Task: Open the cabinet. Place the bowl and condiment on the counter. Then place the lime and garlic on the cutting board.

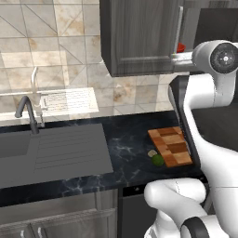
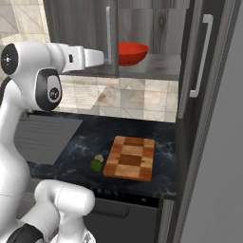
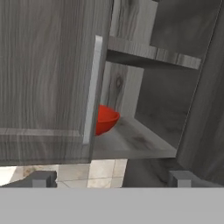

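Cabinet: dark grey wood-grain wall cabinet, right door swung open, giving access.
Bowl: glossy red bowl waiting on the shelf.
Gripper: gripper released, jaws wide, aimed inside.

The dark grey wood-grain cabinet stands with its right door swung open and its left door closed. The glossy red bowl sits upright on the cabinet floor. On the black marble table, the checkered cutting board lies flat; the green lime and pale garlic lie touching each other just left of it.
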